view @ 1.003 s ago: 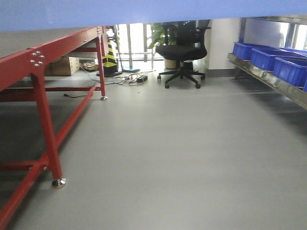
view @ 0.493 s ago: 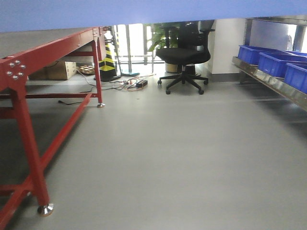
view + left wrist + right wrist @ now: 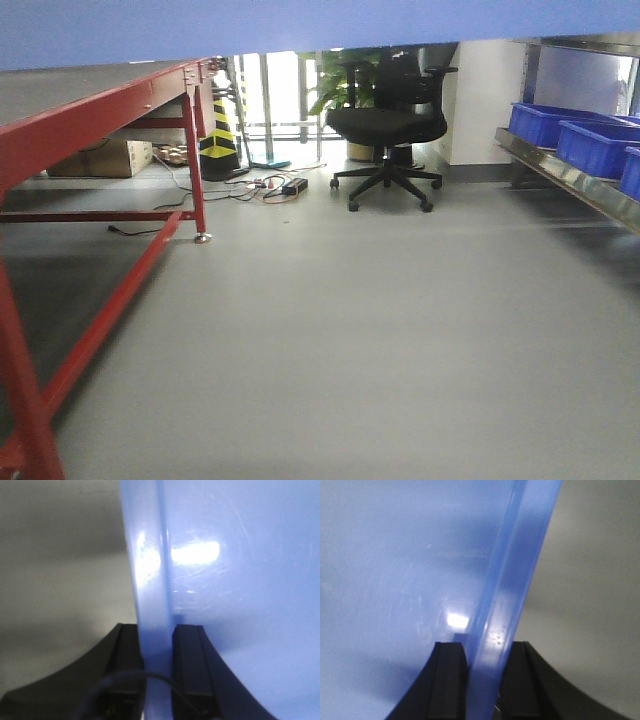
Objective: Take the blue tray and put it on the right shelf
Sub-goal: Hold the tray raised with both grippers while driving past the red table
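Grey floor (image 3: 350, 330) between red-framed table (image 3: 100, 112) and right shelf (image 3: 568, 180).
Left gripper (image 3: 156, 631) and right gripper (image 3: 485, 649) each pinch the blue tray (image 3: 245, 580) rim.

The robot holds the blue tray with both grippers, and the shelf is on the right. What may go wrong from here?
1. The left gripper and right gripper each pinch only the thin glossy rim of the blue tray; it may slip or twist.
2. Dark blue bins stand on the right shelf; the tray may strike them or the front lip.
3. The red table is close on the left; a wide turn may clip it.
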